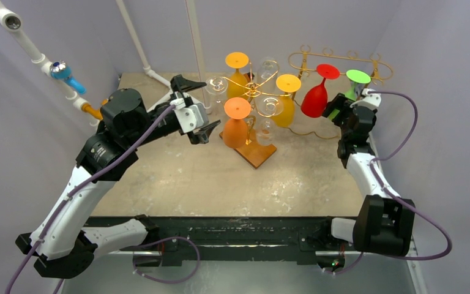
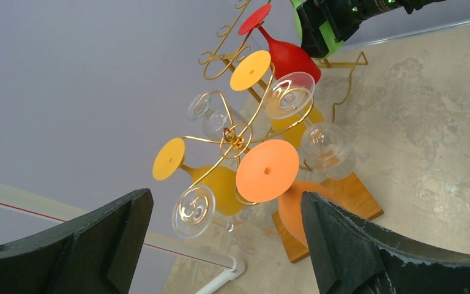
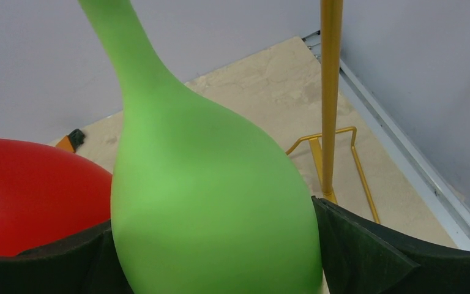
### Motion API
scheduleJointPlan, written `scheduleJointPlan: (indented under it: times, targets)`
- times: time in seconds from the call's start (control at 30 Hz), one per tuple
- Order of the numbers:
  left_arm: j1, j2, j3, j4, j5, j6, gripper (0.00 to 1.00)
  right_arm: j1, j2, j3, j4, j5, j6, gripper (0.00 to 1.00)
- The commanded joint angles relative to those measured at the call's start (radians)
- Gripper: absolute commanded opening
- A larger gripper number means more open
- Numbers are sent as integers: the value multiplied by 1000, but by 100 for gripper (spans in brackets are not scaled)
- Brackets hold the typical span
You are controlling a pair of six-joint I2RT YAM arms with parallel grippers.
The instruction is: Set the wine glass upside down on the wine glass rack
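While the top view looked down on the table, the green wine glass hung upside down at the right end of the straight gold rack, its foot on top. A red glass hung from the same rack, just left of the green one. The right gripper was at the bowl of the green glass, below the rack's rail. The left gripper was well to the left of the straight gold rack, with its fingers wide apart and nothing between them. It was beside a round gold rack on a wooden base, which carried orange, yellow and clear glasses.

In the left wrist view, the two dark fingers stood far apart and empty. The round rack filled the middle, and the straight gold rack was behind it, with the red glass on it.

In the right wrist view, the green wine glass filled the space between the two fingers, just left of the post of the straight gold rack. The fingers were spread to the width of the bowl, one on each side. I could not tell whether they pressed on it or only stood against it. The red glass was to the left of the green one, on the side away from the post.
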Motion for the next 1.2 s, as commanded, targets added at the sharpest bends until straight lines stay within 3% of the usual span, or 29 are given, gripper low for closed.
scheduleJointPlan:
  times: [0.0, 0.33, 0.63, 1.17]
  targets:
    - [2, -11, 0, -5, -3, -12, 100, -4, -56, 26, -40, 41, 36, 99]
    - [2, 1, -10, -35, -25, -42, 100, -4, -206, 45, -191, 71, 65, 99]
    - [2, 9, 34, -50, -21, -44, 100, -4, -101, 84, -199, 68, 60, 99]
    - [2, 16, 42, -60, -18, -33, 100, -4, -77, 70, -188, 128, 106, 99]
